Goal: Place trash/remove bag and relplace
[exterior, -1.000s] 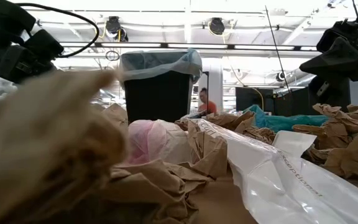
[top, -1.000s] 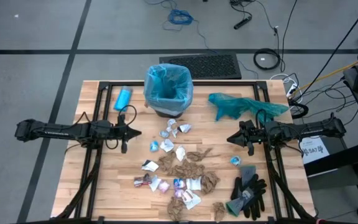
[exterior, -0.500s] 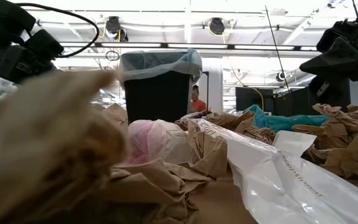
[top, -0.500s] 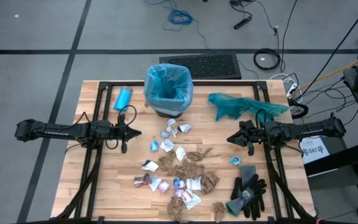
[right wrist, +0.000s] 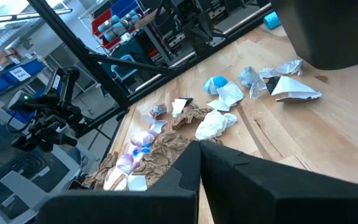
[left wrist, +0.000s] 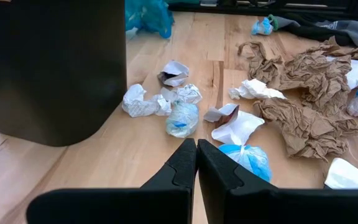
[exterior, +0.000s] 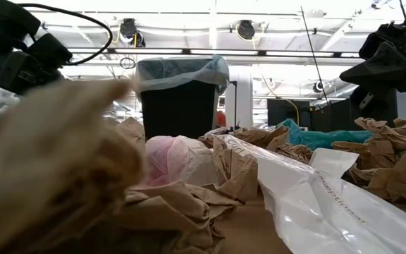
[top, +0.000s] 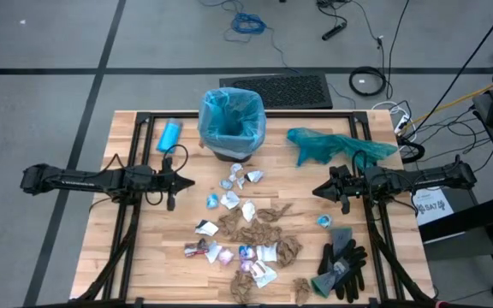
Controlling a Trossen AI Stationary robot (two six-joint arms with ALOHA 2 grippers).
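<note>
The trash (top: 245, 231) lies scattered on the table's middle and near part: crumpled brown paper (left wrist: 306, 93), white wrappers (left wrist: 238, 124) and blue bits. A black bin (top: 232, 127) lined with the pale blue bag (top: 231, 111) stands at the far middle; the bag's rim is folded over the bin's edge (exterior: 182, 70). My left gripper (top: 183, 182) hovers shut at the table's left, above the wood. My right gripper (top: 317, 192) hovers shut at the right. Both point toward the trash and touch nothing.
A teal-green plastic bag (top: 332, 145) lies at the far right. Black-and-grey gloves (top: 342, 261) lie at the near right. A light-blue roll of bags lies left of the bin. A black frame runs along the table's edges.
</note>
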